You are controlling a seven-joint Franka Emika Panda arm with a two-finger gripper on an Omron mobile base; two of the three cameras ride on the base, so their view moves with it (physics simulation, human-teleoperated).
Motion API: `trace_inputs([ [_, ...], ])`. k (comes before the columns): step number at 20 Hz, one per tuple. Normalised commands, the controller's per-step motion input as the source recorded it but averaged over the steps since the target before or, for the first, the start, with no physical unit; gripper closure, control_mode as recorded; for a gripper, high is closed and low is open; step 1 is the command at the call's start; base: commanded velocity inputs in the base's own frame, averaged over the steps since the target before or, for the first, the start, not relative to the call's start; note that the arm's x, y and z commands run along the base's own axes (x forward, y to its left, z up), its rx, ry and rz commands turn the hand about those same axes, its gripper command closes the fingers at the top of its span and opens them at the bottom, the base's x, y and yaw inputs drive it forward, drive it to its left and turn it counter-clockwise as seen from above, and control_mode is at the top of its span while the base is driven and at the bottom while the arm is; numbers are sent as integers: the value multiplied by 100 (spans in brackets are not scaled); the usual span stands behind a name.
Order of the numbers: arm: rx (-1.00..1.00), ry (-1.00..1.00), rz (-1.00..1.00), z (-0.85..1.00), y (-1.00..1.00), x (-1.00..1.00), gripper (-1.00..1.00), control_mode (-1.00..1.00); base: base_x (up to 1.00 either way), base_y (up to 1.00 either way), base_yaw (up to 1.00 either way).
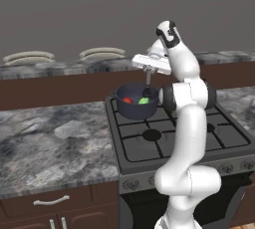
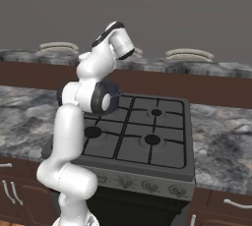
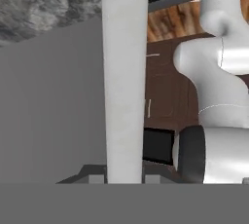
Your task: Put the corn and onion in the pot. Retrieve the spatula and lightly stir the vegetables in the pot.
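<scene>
**Item: spatula held upright over the pot, both vegetables inside**

The pincer [image 1: 148,68] is pressed together on the spatula [image 1: 148,84], whose long axis runs almost straight down from the pincer, toward six o'clock in the left base view, its lower end dipping inside the rim of the pot [image 1: 137,108]. The pot stands on the stove [image 1: 169,138], on the burner at the far left corner. In it the onion [image 1: 127,100] lies at nine o'clock from the spatula's tip and the corn [image 1: 143,101] just beside the tip. In the hand view the spatula [image 3: 124,77] rises as a pale upright shaft. The arm reaches up and over from the stove's front edge, wrist bent so the hand points down. Judgement: stirring step, needing a small sideways sweep.
</scene>
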Motion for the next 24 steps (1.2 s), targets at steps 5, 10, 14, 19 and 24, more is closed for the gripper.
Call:
trace_inputs([
  [5,-5,0,0,-17,0,-15,100,-100,0,0,0],
  [10,-7,0,0,0,0,0,100,-100,0,0,0],
  [14,-1,1,0,-5,1,0,100,-100,0,0,0],
  [19,-1,4,0,-32,23,2,100,-100,0,0,0],
  [24,-2,0,0,-42,21,10,100,-100,0,0,0],
])
